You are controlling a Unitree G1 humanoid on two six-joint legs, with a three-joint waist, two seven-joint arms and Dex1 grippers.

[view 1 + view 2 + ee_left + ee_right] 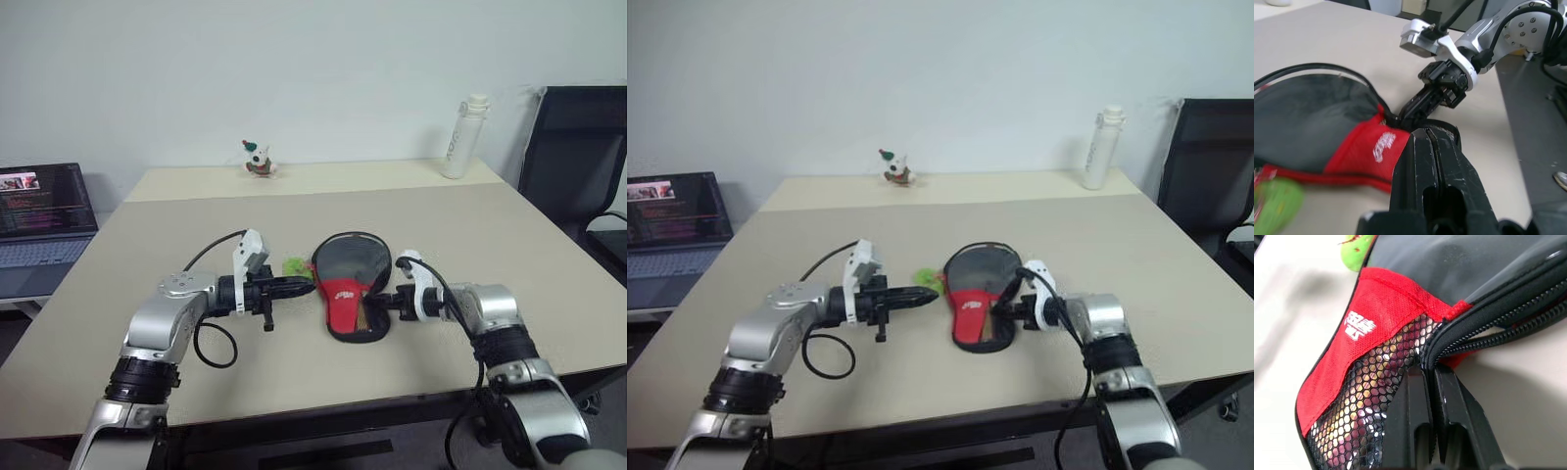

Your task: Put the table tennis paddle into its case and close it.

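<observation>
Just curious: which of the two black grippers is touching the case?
The right gripper, its shut fingers at the soft black-and-red fabric case's zipper edge; the left gripper hovers beside it.

Even, soft indoor light, fairly bright; faint shadows under the arms on the table (490, 235). No harsh glare. Head views slightly soft. Wrist views: near end effector fingers and green charm (1276, 203) blurred.

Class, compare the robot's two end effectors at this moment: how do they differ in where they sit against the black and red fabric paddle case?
The left end effector points across toward the black and red fabric paddle case from its left, beside the green charm. The right end effector meets the case's red lower end from the opposite side, at the zipper edge. Both have their fingers shut, and both lie low over the beige table.
</observation>
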